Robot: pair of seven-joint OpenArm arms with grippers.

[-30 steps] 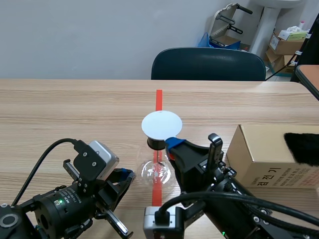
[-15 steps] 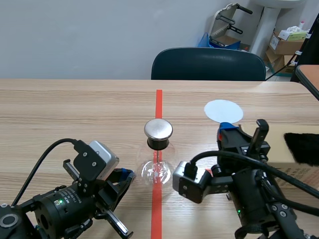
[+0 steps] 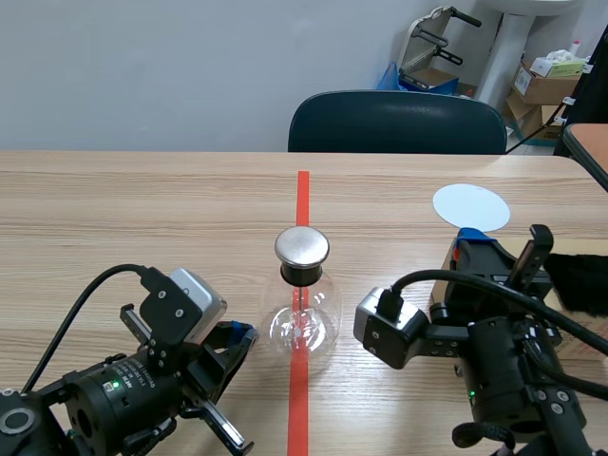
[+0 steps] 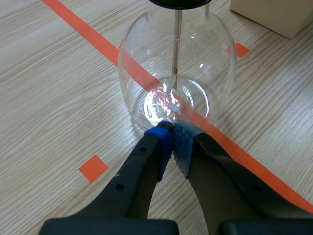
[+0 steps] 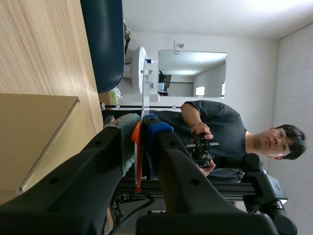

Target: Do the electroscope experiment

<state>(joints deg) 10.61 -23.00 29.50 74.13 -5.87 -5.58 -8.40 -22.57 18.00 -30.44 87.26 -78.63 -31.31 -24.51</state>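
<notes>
The electroscope is a round glass flask [image 3: 302, 318] with a metal cap [image 3: 302, 247], standing on the orange-red line at mid table. In the left wrist view its foil leaves [image 4: 168, 100] hang inside the flask [image 4: 146, 58]. My left gripper [image 3: 239, 334] lies low to its left, shut on nothing, with its tips [image 4: 172, 131] at the flask's base. My right gripper [image 3: 472, 239] is raised to the right and shut on the orange handle [image 5: 138, 147] of a white disc [image 3: 470, 206]. That disc [image 5: 139, 68] shows edge-on past the fingers.
A cardboard box [image 3: 443, 275] stands behind my right arm, with a black furry cloth [image 3: 579, 280] on it. The box [image 5: 29, 142] lies under the right gripper. A dark chair [image 3: 397, 122] sits beyond the table [image 3: 142, 209]. A person [image 5: 220, 132] holds a controller off the table.
My right arm has carried the white disc from just above the electroscope's cap off to the right, over the box. The left arm and the flask have stayed put.
</notes>
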